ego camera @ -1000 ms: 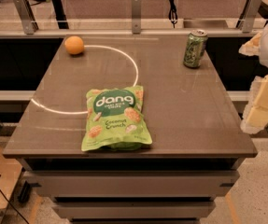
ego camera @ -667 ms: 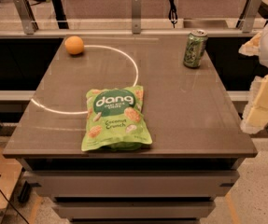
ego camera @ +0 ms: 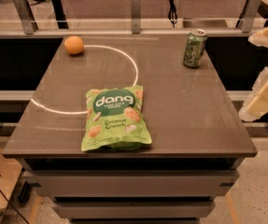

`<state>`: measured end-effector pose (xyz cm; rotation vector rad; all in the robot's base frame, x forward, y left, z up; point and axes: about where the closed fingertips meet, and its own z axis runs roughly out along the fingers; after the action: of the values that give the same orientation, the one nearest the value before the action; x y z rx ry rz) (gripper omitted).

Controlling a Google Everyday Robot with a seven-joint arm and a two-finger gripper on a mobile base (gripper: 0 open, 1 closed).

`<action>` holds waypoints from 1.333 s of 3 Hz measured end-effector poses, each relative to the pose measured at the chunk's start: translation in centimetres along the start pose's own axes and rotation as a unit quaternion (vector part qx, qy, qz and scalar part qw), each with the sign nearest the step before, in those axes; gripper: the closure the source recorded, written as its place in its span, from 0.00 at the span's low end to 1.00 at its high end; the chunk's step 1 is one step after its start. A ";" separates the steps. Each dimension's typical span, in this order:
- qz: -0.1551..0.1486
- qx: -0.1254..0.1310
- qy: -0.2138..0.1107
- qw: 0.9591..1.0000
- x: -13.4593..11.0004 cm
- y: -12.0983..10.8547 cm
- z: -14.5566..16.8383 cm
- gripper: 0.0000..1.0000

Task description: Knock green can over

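Observation:
The green can (ego camera: pixel 194 48) stands upright near the far right corner of the dark table (ego camera: pixel 185 125); it has a silver top rim and pale mottled markings. My gripper (ego camera: pixel 263 93) shows as pale cream parts at the right edge of the camera view. It hangs off the table's right side, nearer to me than the can and well apart from it. It holds nothing that I can see.
A flat green "dang" snack bag (ego camera: pixel 114 118) lies near the table's front middle. An orange ball (ego camera: pixel 74 45) sits at the far left, on a white arc marked on the tabletop. A railing with metal posts (ego camera: pixel 135 12) runs behind the table.

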<state>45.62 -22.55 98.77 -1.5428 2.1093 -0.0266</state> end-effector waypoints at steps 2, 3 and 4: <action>0.001 0.042 -0.081 0.996 -2.2 -3.4 0.0 0.00; 0.015 0.037 -0.077 0.996 -1.9 -3.1 0.4 0.00; 0.056 0.042 -0.105 0.992 -2.8 -4.3 2.5 0.00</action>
<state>51.06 -20.83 99.09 -1.3173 1.9983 0.0819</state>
